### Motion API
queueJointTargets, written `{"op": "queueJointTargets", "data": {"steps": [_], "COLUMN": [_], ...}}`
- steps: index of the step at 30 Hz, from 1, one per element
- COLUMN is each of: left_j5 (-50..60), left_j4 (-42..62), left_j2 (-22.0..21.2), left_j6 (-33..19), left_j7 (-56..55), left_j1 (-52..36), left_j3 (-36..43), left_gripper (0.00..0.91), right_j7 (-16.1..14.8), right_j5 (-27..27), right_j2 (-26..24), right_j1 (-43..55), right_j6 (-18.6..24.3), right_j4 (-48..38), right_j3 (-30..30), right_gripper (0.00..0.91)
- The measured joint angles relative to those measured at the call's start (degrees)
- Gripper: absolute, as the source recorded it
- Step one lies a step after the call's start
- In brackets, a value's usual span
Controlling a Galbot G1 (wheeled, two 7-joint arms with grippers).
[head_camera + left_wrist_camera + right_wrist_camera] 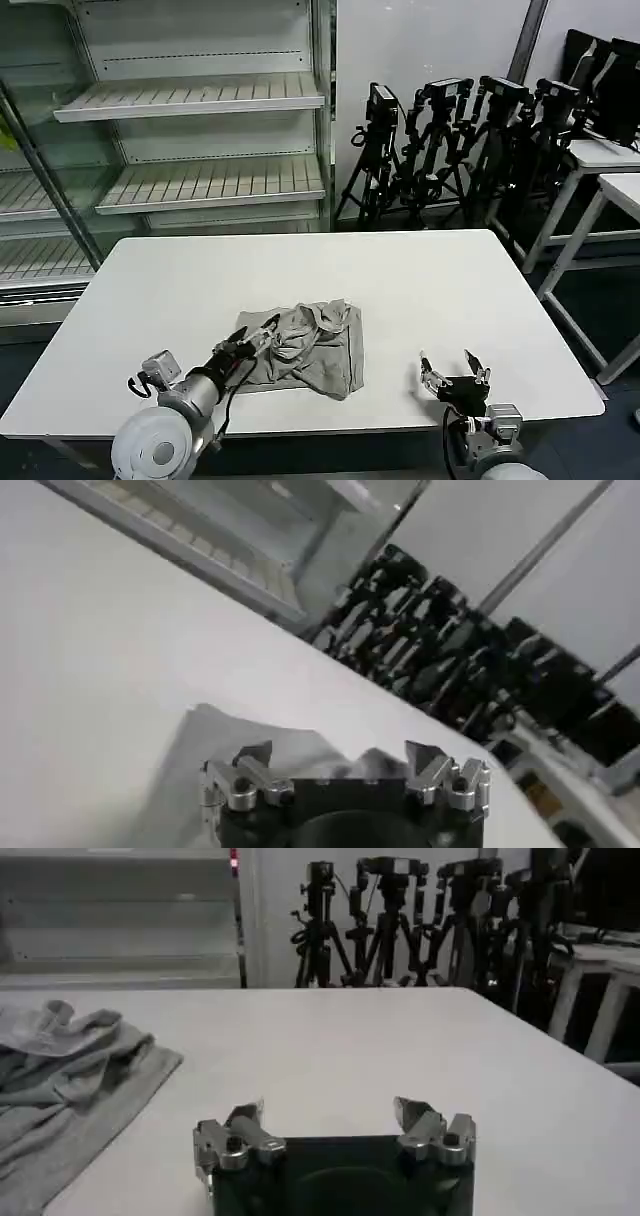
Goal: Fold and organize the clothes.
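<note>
Lying crumpled in the lower centre of the head view, the light grey T-shirt [305,347] is seen on the white tabletop [420,290], with its folds bunched and one edge spread flat toward the lower right. The left end effector [255,335] is placed at the shirt's left edge with its fingers spread wide, fabric lying beneath them. The right end effector [453,371] is held low over bare tabletop at the lower right, well apart from the shirt, its fingers likewise spread wide.

Head camera looks down; both wrist cameras skim low — all share the table [420,280].
</note>
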Motion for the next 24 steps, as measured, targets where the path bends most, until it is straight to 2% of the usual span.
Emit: {"op": "queueJointTargets", "data": {"steps": [6, 12, 24], "left_j5": [4.1, 6.1, 9.1], "left_j4": [3.2, 3.4, -4.7], "left_j2": [2.2, 2.7, -0.8], "left_j6": [-0.8, -1.6, -4.2], "left_j7": [2.3, 3.9, 8.4], "left_j1": [0.2, 1.6, 6.8], "left_j3": [-1.7, -2.2, 1.2], "left_gripper": [0.907, 0.907, 0.907], "right_j7": [-0.1, -0.1, -0.1], "right_j5": [0.2, 0.3, 0.0], "right_j2": [-0.5, -0.7, -0.4], "right_j1": [-0.5, -0.6, -1.0], "right_j6": [0.3, 0.5, 0.8], "right_j4": [0.1, 0.0, -0.3], "right_j3": [0.8, 1.4, 1.4], "right_gripper": [0.907, 0.907, 0.907]}}
